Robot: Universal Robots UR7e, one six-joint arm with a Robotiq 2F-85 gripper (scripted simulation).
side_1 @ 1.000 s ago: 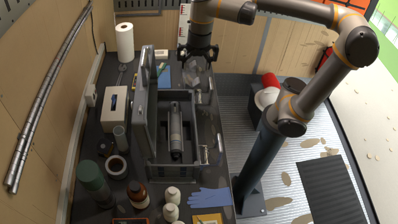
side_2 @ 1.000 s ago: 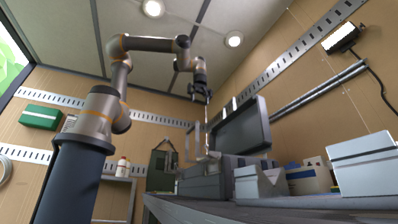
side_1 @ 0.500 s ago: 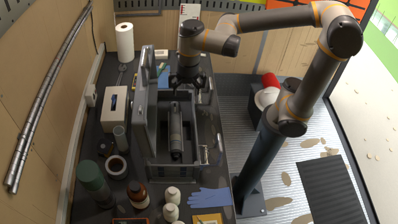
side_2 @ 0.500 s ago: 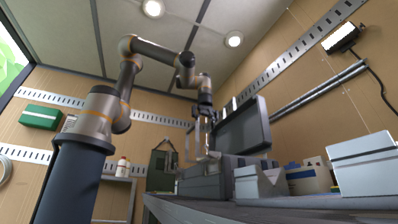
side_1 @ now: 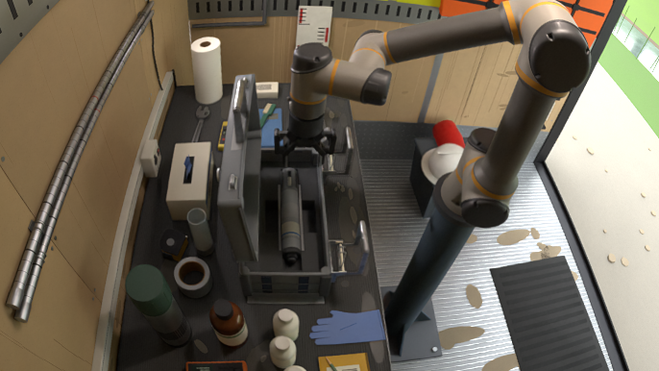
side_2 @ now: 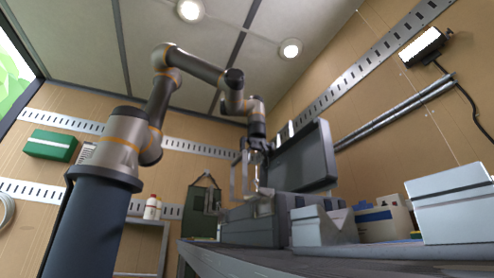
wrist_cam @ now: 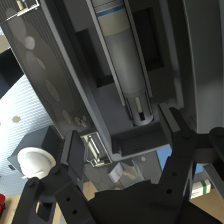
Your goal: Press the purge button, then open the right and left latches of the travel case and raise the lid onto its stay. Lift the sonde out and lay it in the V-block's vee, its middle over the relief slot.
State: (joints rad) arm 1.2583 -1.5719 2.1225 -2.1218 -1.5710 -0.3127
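My gripper (side_1: 304, 145) (side_2: 254, 156) (wrist_cam: 122, 139) is open and empty, hanging above the far end of the open travel case (side_1: 288, 226) (side_2: 258, 217). The lid (side_1: 240, 163) (side_2: 303, 158) stands raised on the left side of the case. The grey sonde (side_1: 291, 216) (wrist_cam: 126, 61), with a blue band, lies lengthwise in the foam cradle, its slotted end just below my fingers. Both latches (side_1: 361, 240) (side_1: 347, 144) on the case's right side hang open. The V-block (side_1: 287, 287) (side_2: 321, 224) sits on the bench beyond the case's far end.
Behind the case stand a paper roll (side_1: 207, 69) and small boxes against the wall. Left of the lid are a tissue box (side_1: 189, 179), a tube, a tape roll (side_1: 192, 276) and a green canister. Bottles (side_1: 285, 323) and a blue glove (side_1: 348, 327) lie in front of the case.
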